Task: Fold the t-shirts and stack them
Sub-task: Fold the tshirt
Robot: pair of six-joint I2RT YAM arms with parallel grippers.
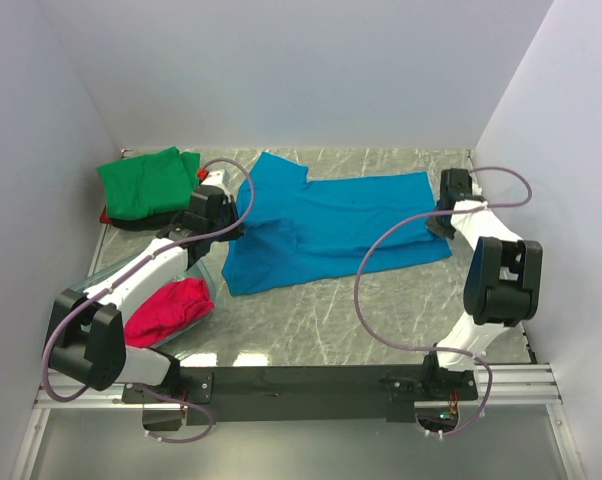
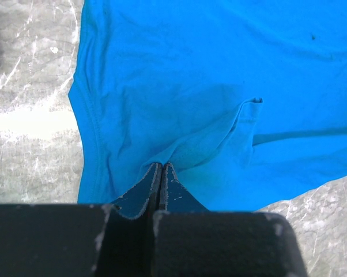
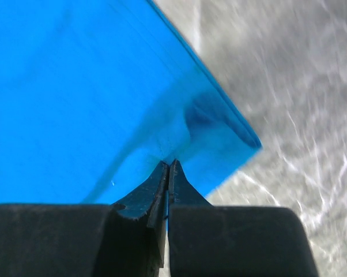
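Observation:
A bright blue t-shirt (image 1: 321, 225) lies spread across the middle of the marble table. My left gripper (image 1: 235, 226) is shut on a pinch of its cloth at the left side, and the fabric puckers at the left fingertips (image 2: 161, 165). My right gripper (image 1: 437, 222) is shut on the cloth near the shirt's right corner (image 3: 169, 163). A folded green t-shirt (image 1: 146, 182) rests at the back left, with a dark cloth edge (image 1: 131, 222) showing under it. A magenta-red t-shirt (image 1: 169, 310) lies bunched at the near left, under the left arm.
A clear plastic bin (image 1: 209, 284) holds the magenta-red shirt at the near left. White walls close in the left, back and right sides. Bare marble (image 1: 331, 320) lies between the blue shirt and the arm bases. Purple cables loop over both arms.

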